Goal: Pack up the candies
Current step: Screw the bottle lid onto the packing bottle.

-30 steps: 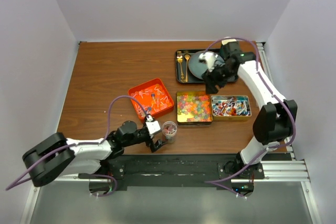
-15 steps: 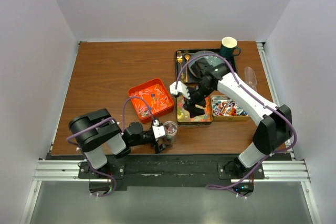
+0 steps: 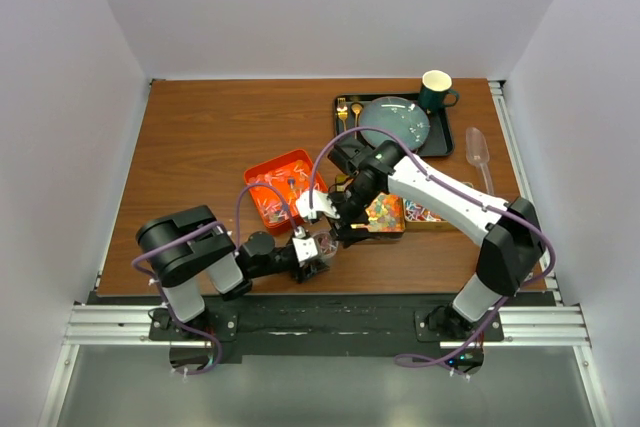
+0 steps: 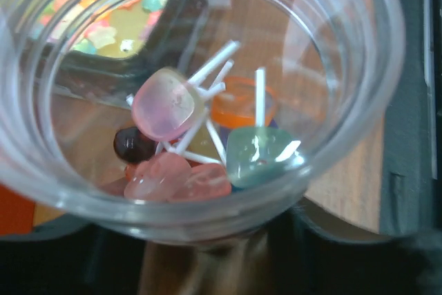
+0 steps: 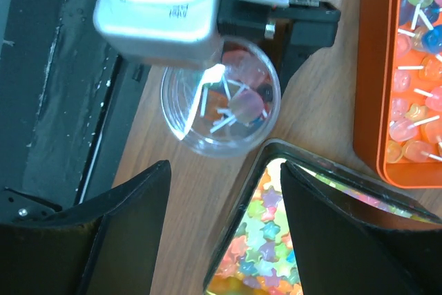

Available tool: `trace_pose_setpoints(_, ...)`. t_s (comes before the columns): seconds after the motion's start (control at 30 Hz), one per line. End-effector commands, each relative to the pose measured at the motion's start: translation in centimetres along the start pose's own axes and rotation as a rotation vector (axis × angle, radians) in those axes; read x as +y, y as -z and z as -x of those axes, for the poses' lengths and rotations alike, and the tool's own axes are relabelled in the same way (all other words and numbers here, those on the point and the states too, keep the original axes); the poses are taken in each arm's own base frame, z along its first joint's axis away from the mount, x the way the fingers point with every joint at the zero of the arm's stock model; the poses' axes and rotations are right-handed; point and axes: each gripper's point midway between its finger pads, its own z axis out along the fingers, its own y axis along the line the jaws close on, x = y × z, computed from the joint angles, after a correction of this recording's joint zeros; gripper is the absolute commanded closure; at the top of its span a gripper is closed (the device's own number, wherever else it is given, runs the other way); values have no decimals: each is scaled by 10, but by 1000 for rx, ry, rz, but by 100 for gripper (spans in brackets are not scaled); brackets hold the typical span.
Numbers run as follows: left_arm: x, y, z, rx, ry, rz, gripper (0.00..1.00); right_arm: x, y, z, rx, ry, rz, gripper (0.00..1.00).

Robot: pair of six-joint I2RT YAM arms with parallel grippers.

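Left gripper (image 3: 312, 250) clasps a clear cup (image 5: 221, 94) of lollipops (image 4: 169, 105); right gripper (image 5: 224, 170) gapes empty above a tin (image 5: 231, 229) of star gummies (image 5: 259, 257).

1 clear cup (image 3: 322, 244), 1 orange tray (image 3: 272, 163), 2 tins (image 3: 392, 231), 1 black tray (image 3: 446, 137), 1 plate (image 3: 395, 119), 1 mug (image 3: 436, 90), 2 gold utensils (image 3: 343, 113), 1 scoop (image 3: 478, 152); candies (image 3: 386, 210) too many to count.
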Motion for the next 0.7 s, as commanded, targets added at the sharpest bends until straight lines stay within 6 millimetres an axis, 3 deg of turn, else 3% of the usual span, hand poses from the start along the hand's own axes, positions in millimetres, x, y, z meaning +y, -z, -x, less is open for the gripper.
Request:
trace_pose_setpoints(0.0,16,-10,43,-151,-88,44,54,-7,-3,10,-32,59,-13,32)
trace_pose_setpoints(0.3,17,-15,36,-121,-61,46,60,-4,-15,12,-30,29,19,32)
trace_pose_setpoints(0.4,16,-16,31,-99,-46,38,80,-1,-20,10,-7,27,27,32)
trace_pose_setpoints(0.43,16,-17,30,-93,-39,41,95,0,-20,10,-2,19,26,32)
trace_pose_setpoints(0.47,17,-18,30,-90,-37,45,100,3,-19,6,5,6,26,32)
trace_pose_setpoints(0.67,24,-16,27,-83,2,74,100,27,-17,-27,112,-58,23,32)
